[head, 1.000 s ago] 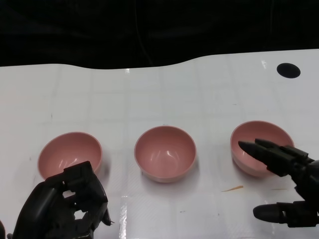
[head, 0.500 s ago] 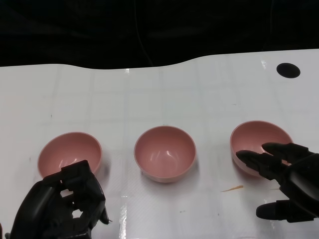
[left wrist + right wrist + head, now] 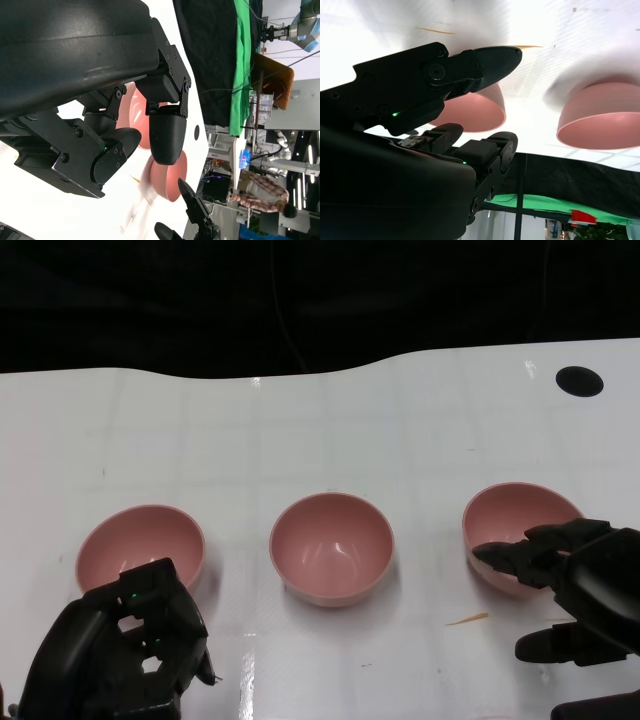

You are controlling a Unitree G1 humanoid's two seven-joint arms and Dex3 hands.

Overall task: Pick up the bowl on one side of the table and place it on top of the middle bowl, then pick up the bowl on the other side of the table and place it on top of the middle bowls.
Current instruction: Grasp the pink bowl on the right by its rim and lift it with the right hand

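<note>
Covering the right bowl's near rim, right hand runs off-frame.

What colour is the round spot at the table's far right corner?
Black: a small round black spot on the white table, clearest in the head view.

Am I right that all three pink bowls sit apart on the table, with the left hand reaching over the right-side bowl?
Not quite: it is the right hand whose fingers reach over the right-side bowl, as the head view shows. The three pink bowls do sit apart on the table.
</note>
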